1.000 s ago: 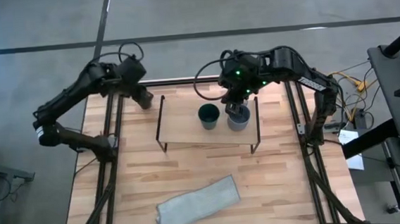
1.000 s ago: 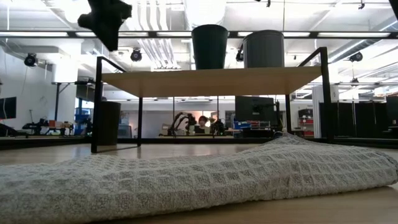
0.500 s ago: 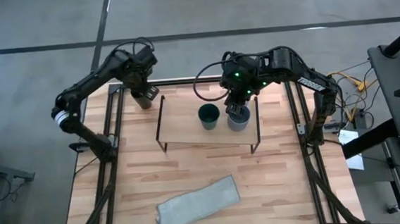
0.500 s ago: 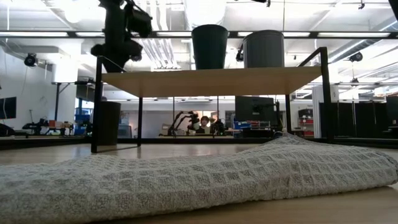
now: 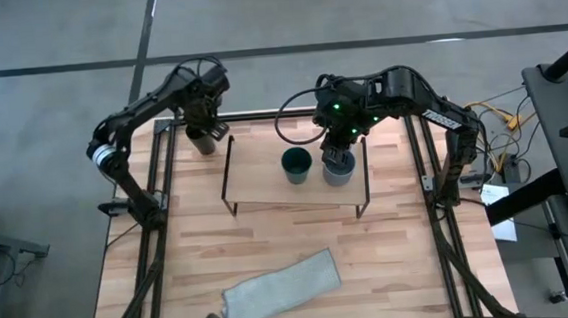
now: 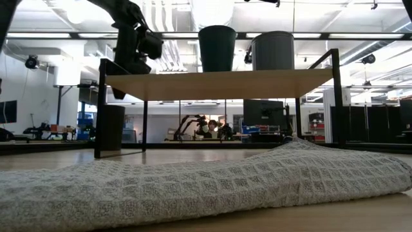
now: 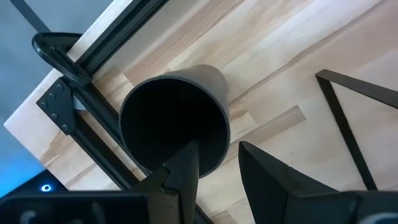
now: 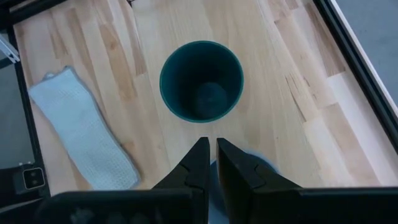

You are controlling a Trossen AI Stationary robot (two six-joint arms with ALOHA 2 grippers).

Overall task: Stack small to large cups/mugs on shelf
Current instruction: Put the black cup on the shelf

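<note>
Reaching for the black cup (image 7: 177,121) at the table's far left corner, outside the shelf (image 5: 266,185): left gripper (image 7: 219,163) open, both fingers still above the rim, one on either side of the wall, nothing clamped yet. Next, probably closing on the wall, then lifting onto the shelf. Cup upright, mouth up, long axis vertical. Right gripper (image 8: 209,163) nearly closed above the grey mug (image 5: 338,167), beside the teal cup (image 8: 201,79) on the shelf.
</note>
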